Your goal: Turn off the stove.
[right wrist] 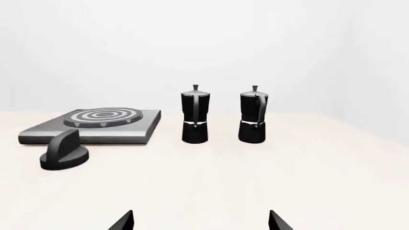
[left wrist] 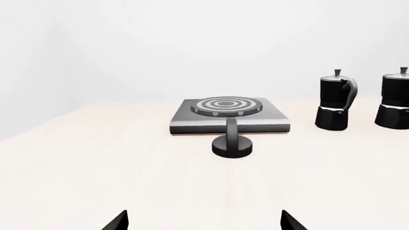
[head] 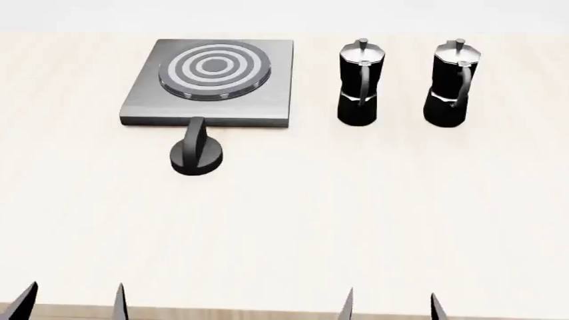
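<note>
- The stove lies flat on the desk, knob just before its front edge.
- Two moka pots stand beside the stove.
- Left hand and right hand both gape, empty, well short of the stove.

A bare, simulated kitchen-style tabletop was the setting: a pale wood-grain table stood against plain white walls with no other furnishing in sight. A flat grey stove with a ringed burner sat on it as the main kitchen cue, a black knob just in front of the stove's near edge. Two black-and-silver moka pots stood upright side by side, beside the stove and apart from it, completing the cooking-counter look.
</note>
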You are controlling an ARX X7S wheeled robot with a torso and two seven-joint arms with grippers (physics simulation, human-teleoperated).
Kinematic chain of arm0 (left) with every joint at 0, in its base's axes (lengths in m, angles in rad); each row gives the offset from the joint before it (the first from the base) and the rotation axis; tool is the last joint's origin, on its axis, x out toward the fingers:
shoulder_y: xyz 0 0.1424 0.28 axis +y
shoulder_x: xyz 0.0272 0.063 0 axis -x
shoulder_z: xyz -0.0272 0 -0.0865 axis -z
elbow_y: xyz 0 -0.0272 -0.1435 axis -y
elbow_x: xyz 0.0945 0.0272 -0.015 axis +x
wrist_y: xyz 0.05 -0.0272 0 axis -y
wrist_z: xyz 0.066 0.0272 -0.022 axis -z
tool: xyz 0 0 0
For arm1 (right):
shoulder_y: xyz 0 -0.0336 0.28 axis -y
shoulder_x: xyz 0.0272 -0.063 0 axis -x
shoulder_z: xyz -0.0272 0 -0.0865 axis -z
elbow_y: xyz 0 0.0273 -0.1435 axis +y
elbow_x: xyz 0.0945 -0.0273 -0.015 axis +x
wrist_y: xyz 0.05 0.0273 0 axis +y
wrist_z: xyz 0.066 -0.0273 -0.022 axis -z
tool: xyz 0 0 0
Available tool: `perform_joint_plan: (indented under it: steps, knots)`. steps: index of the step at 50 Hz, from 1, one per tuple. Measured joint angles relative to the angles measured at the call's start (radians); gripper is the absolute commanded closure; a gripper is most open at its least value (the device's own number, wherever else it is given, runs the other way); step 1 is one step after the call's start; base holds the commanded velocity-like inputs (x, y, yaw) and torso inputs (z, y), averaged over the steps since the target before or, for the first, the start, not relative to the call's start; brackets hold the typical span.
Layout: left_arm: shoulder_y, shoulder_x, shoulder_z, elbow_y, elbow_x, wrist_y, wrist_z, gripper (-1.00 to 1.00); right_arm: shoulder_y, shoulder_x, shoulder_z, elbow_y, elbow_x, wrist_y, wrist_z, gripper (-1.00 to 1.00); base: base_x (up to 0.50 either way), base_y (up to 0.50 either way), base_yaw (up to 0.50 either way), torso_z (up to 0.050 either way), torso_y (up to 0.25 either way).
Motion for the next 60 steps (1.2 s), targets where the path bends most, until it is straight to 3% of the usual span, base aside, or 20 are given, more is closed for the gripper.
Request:
perform_joint_plan:
  steps: [36, 60]
  knots:
    - [0.091, -0.066, 0.039, 0.348, -0.021, -0.071, -0.059, -1.00, -0.089, 0.055, -0.031, -0.257, 0.008, -0.054, 0.071, -1.00, 0.00, 0.00, 0.00, 0.000, 0.000]
    - [0.113, -0.093, 0.062, 0.418, -0.024, -0.078, -0.084, -1.00, -0.111, 0.084, -0.055, -0.304, 0.011, -0.078, 0.096, -1.00, 0.06, 0.00, 0.00, 0.000, 0.000]
